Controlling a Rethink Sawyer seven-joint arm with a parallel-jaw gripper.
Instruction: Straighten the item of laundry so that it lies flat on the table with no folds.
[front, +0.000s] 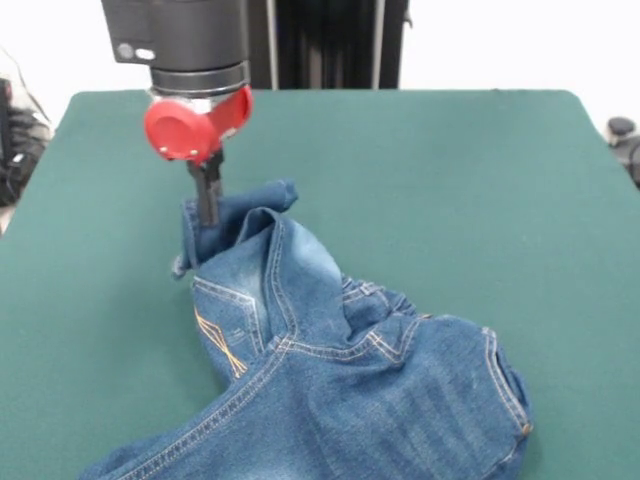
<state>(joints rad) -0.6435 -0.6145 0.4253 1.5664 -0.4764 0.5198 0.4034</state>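
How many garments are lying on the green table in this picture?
1. A single small pair of blue denim jeans lies crumpled on the dark green felt table, near its front edge, partly cut off below. The black gripper meets its raised fold.

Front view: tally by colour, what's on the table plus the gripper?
Blue: 1, jeans, crumpled, one end raised at the gripper
Red and black: 1, gripper, down at that raised denim
Green: 1, table
Total: 3
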